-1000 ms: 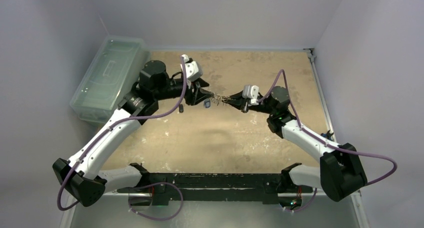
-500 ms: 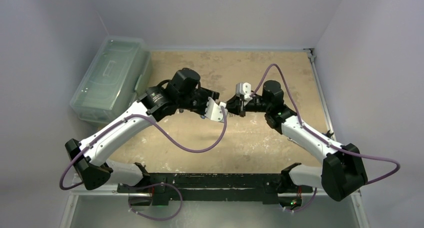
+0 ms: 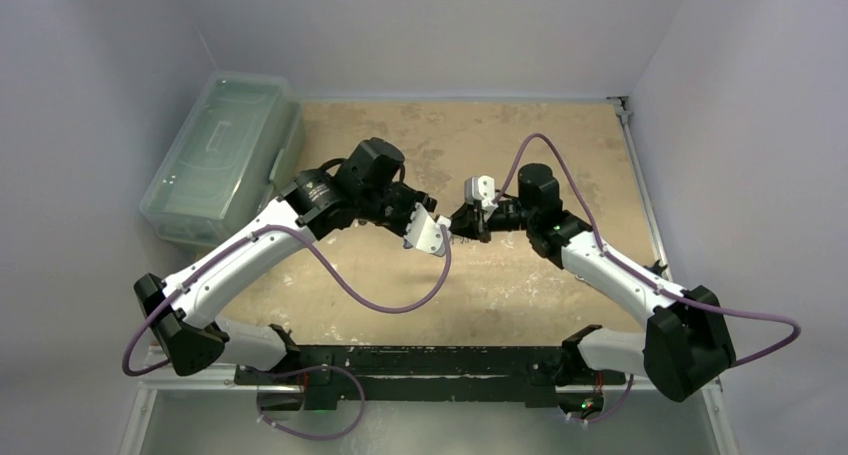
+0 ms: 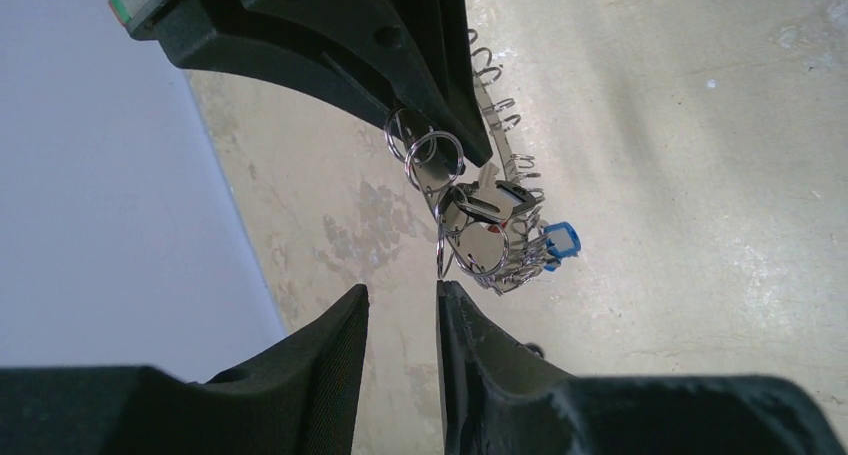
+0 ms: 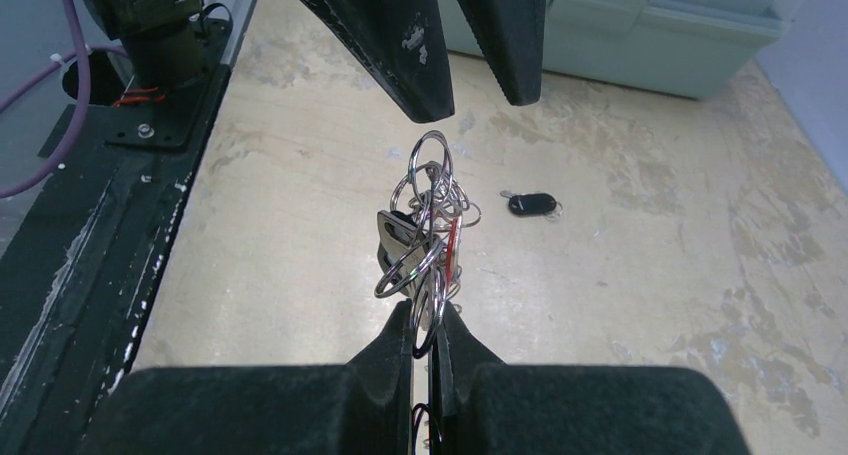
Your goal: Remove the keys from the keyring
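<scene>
The keyring with its keys is one tangled bunch of silvery rings and keys (image 5: 425, 230), with a red bit and a blue key head (image 4: 562, 241). My right gripper (image 5: 424, 313) is shut on a ring at the bunch's near end and holds it above the table. In the left wrist view the bunch (image 4: 485, 235) hangs from the right gripper's fingers (image 4: 440, 95). My left gripper (image 4: 400, 288) is open, and one fingertip (image 4: 445, 287) is just at the bunch's edge. In the top view the left gripper (image 3: 446, 237) and right gripper (image 3: 462, 222) meet tip to tip at mid-table.
A small black key fob (image 5: 530, 204) lies on the tan table beyond the bunch. A clear lidded plastic box (image 3: 220, 155) stands at the back left, also showing in the right wrist view (image 5: 650, 25). The black base rail (image 3: 420, 360) runs along the near edge.
The left arm has swung right and rolled its wrist over, so its gripper now faces the bunch. The right gripper has moved a little toward the base rail with the bunch.
</scene>
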